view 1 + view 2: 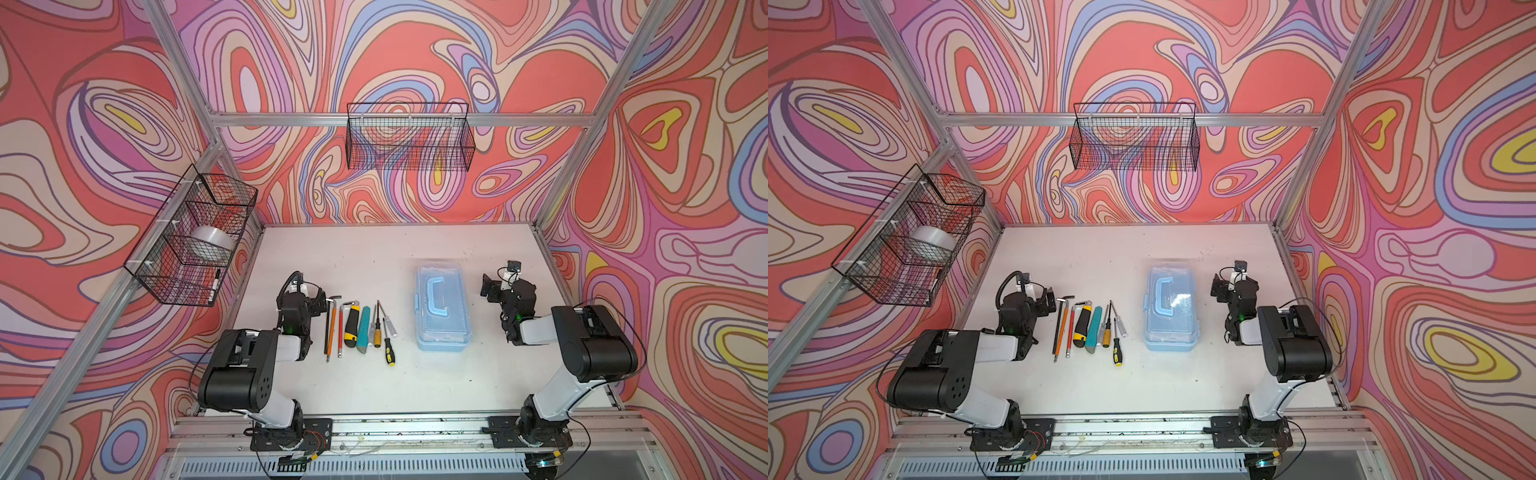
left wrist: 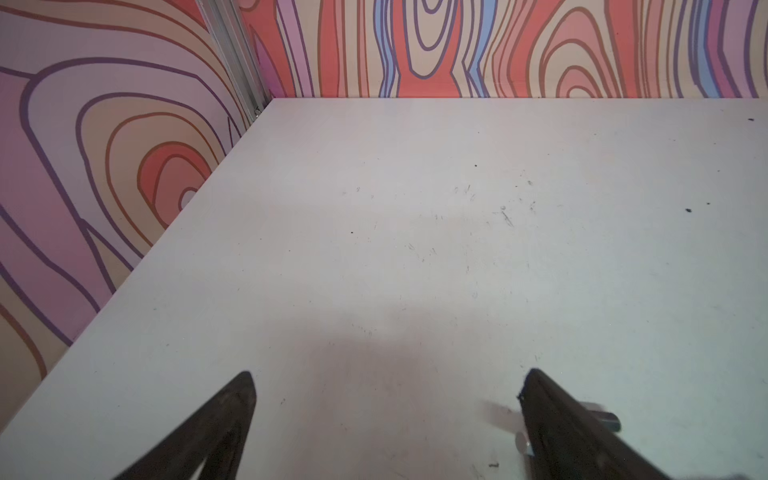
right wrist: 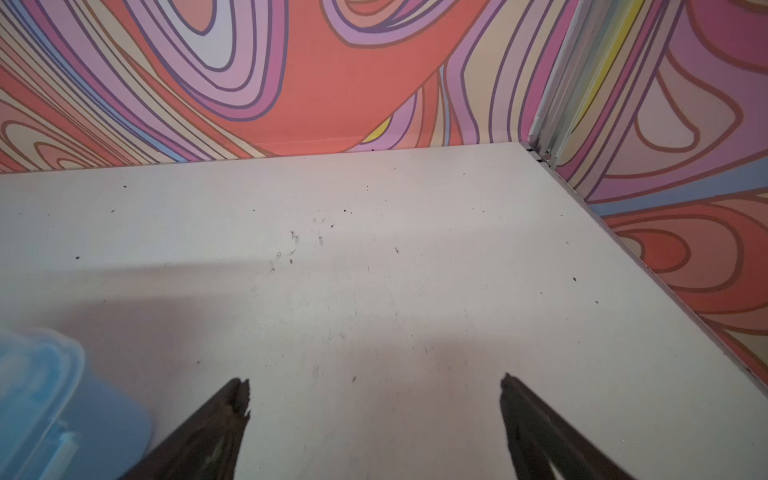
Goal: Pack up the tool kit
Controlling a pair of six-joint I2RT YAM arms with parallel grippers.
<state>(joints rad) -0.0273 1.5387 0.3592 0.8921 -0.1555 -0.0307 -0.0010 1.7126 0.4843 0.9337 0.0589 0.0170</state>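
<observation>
1. Well, in both top views the light-blue box (image 1: 443, 307) stands on the white table (image 1: 374, 257), right of the middle. Its clear lid is down and its blue handle (image 1: 439, 296) lies on top.
2. In the same views, the loose tools lie in a neat row left of the box and apart from it, all pointing roughly towards the back wall. From the left come three hex keys (image 1: 340, 332), a yellow-and-black utility knife (image 1: 352, 326), and a teal utility knife (image 1: 364, 330) just beside it. Four screwdrivers (image 1: 377, 334) follow. None of them is in the box.
3. The left gripper (image 1: 318, 298) sits just beside the hex keys at the row's left end. The right gripper (image 1: 488, 286) is near the box's far right side, not touching it. From up here I cannot tell how their jaws stand.
4. A black wire basket (image 1: 195, 237) hangs on the left frame with a white bowl and a marker (image 1: 215, 284) in it. A second basket (image 1: 409, 137) hangs on the back rail.
5. In the left wrist view, the left gripper (image 2: 388, 374) has its jaws spread wide over bare table with nothing between them. A silvery stub (image 2: 604, 415) peeks out beside one finger, too blurred to name.
6. In the right wrist view, the right gripper (image 3: 374, 378) is likewise spread wide and holds nothing. A corner of the light-blue box (image 3: 37, 374) shows just outside one finger.
</observation>
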